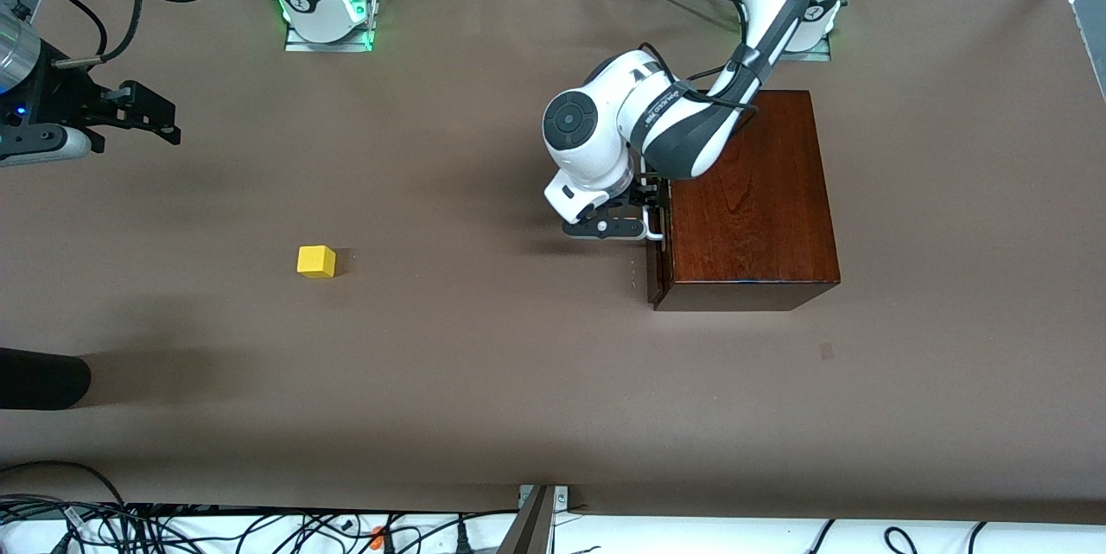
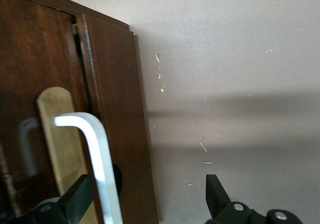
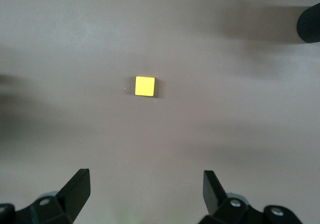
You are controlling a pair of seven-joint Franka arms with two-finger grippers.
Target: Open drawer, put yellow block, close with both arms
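The left arm's black two-finger tool (image 1: 624, 223) sits right at the front of the glossy reddish-brown wooden box (image 1: 752, 200), its fingers spread around the drawer's white U-shaped handle (image 2: 97, 159), not yet pinching it. The dark brown drawer front (image 2: 107, 119) looks barely cracked open. The handle's bar lies between the open fingers, so a pull away from the box seems next. The small bright yellow cube (image 1: 316, 261) rests on the brown tabletop (image 1: 484, 381), well apart from the box toward the right arm's end. The right tool (image 3: 145, 189) waits above it, spread.
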